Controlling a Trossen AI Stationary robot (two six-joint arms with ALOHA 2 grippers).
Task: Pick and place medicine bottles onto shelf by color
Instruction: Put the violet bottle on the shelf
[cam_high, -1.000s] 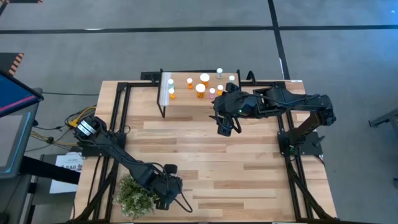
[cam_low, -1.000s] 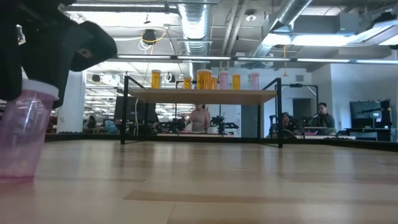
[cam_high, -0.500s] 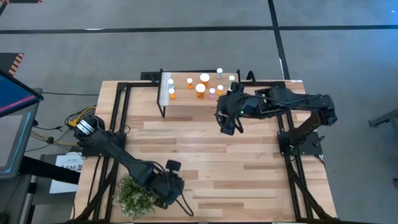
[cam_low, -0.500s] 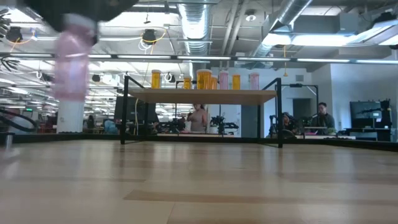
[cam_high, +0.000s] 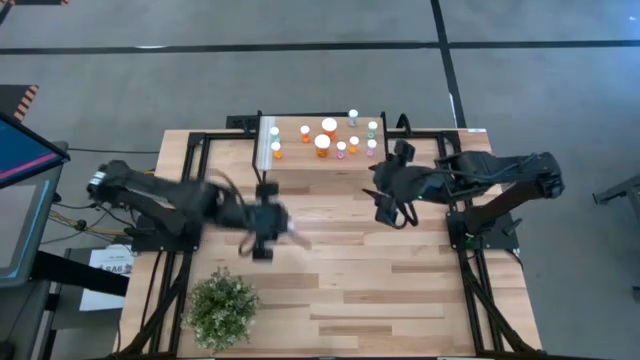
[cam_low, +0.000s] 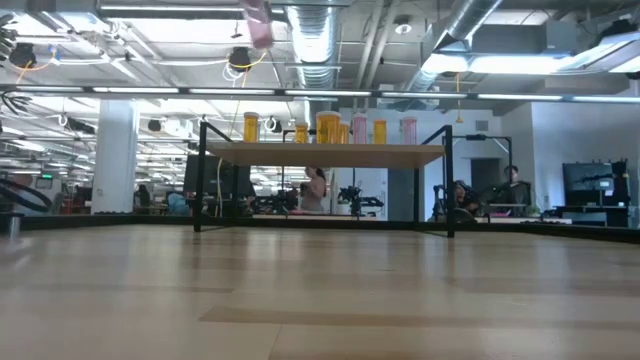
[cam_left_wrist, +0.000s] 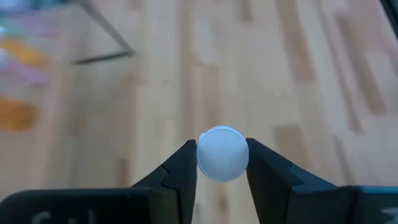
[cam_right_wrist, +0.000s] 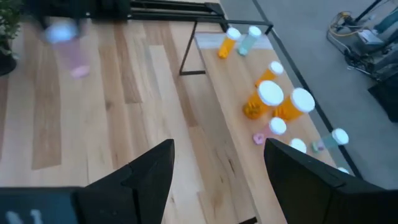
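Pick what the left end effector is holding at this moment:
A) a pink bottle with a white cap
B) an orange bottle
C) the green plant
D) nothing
A: the left end effector is closed on a white cap, and the high view shows the pink bottle carried in it above the table.

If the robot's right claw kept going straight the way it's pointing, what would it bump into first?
Probably bare tabletop. The open right gripper points across the boards alongside the shelf, with nothing between its fingers. Farther off to the left of that line is the blurred pink bottle in the left gripper; depth is uncertain.
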